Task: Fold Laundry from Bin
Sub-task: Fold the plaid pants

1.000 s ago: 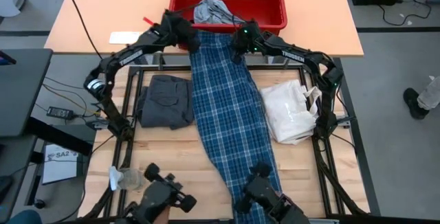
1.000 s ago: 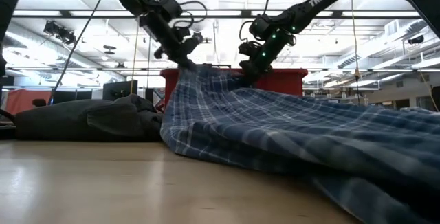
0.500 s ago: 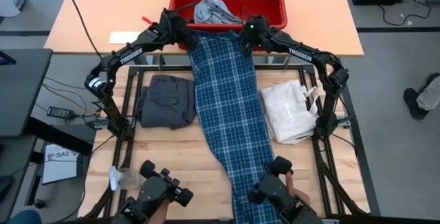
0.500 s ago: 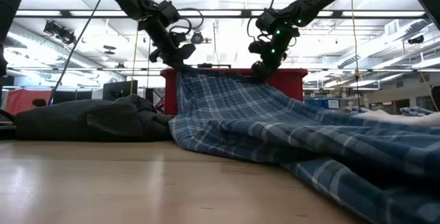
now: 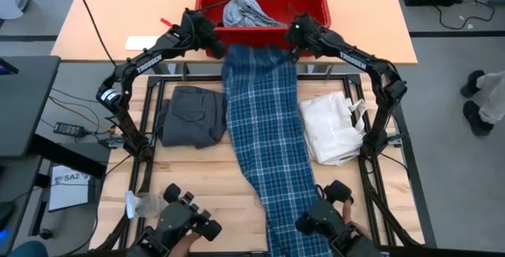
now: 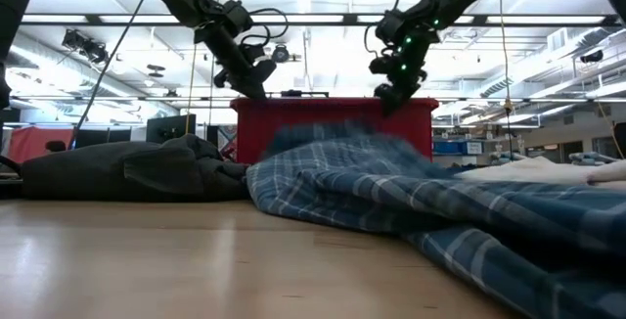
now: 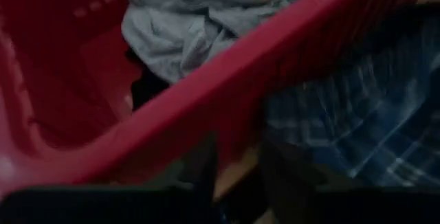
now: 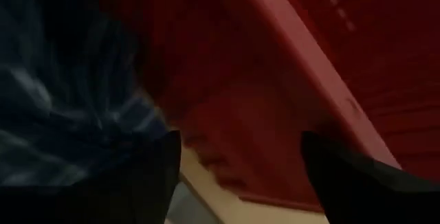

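On both dark arms white lettering reads "TROSSEN"; beside the table's left edge a sheet of paper (image 5: 69, 186) on the floor carries "SA2". Below the arms lies a pale wooden table (image 5: 205, 190) framed in black bars, with a peach-coloured tabletop beyond it carrying the bin (image 5: 311, 3); the low view looks into a bright hall with ceiling rails and lamps. Over the bin's near rim the left gripper (image 5: 215, 45) hovers with fingers slightly parted, empty; the right gripper (image 5: 293, 38) hangs there too, fingers spread wide, empty. Between them the plaid trousers lie stretched down the table from the bin's foot; dark grey shorts (image 5: 189, 115) rest at its left, a white bag (image 5: 331, 127) at its right; a light grey piece (image 5: 246, 11) sits inside the bin.
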